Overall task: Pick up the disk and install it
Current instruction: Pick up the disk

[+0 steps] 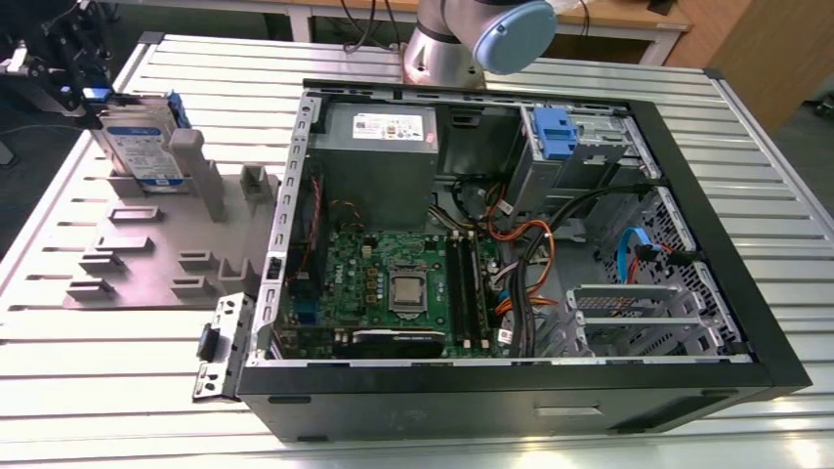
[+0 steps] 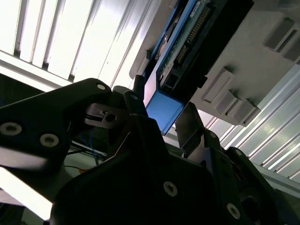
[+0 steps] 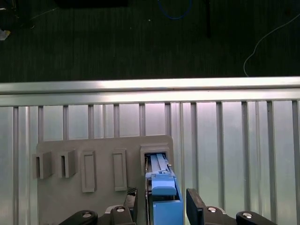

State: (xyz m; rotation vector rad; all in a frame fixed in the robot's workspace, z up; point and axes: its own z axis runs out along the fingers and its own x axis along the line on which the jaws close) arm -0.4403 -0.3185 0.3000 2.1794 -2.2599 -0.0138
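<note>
Exterior view: disk (image 1: 136, 147) upright in grey holder (image 1: 146, 266) | first wrist view: tool (image 3: 162, 193) spread apart, straddling disk

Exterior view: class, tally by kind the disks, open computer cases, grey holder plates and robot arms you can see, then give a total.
Disk: 1
Open computer case: 1
Grey holder plate: 1
Robot arm: 1
Total: 4
</note>
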